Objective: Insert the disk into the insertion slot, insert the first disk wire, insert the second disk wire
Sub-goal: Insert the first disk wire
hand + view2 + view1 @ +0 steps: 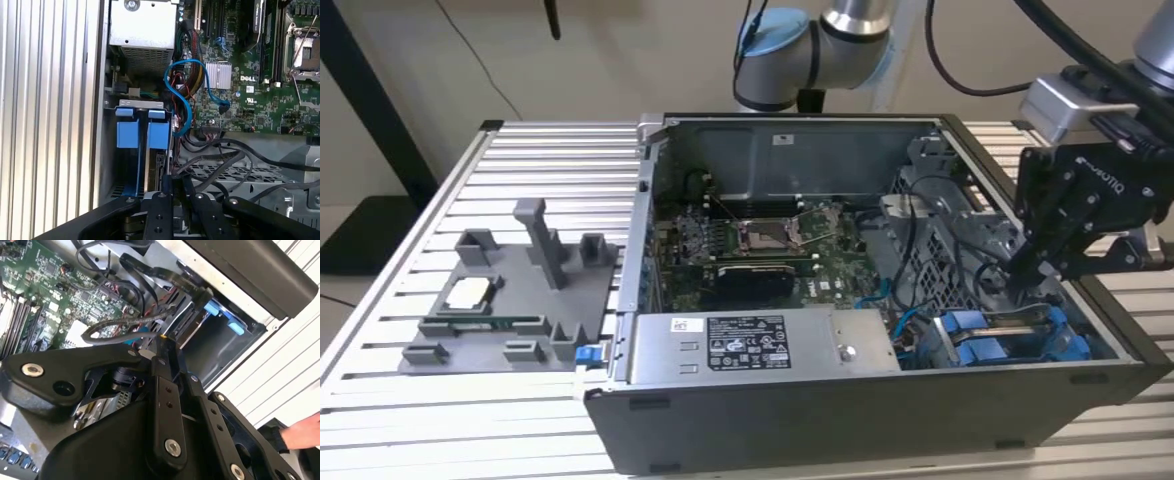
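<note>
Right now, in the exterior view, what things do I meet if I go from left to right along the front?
fixture tray → power supply box → insertion slot

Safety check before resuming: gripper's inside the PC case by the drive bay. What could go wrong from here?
1. Loose black cables loop right at the gripper; they could snag.
2. The blue cable hangs beside the drive bay; it may get pinched.
3. A hand in the second wrist view seems near the gripper; contact is possible.
</note>
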You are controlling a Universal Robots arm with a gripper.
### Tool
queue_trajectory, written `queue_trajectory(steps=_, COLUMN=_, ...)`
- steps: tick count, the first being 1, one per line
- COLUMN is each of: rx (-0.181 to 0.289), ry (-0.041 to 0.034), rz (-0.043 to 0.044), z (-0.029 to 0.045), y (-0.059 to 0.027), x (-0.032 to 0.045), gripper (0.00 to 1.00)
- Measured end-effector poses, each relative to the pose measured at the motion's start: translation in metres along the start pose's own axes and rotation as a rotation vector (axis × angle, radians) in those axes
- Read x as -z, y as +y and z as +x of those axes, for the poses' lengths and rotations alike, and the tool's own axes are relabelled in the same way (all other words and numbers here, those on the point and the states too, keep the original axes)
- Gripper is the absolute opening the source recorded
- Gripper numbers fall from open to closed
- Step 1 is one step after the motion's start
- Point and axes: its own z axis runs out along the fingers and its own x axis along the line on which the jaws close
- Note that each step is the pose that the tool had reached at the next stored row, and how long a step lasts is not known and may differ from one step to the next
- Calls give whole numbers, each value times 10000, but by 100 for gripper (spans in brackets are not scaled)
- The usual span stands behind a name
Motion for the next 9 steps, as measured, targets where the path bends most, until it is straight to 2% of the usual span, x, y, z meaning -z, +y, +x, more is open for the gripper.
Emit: queue_trajectory(steps=9, rx=-1, ry=0, rz=-16, z=61, y=-44, x=-58, gripper=19)
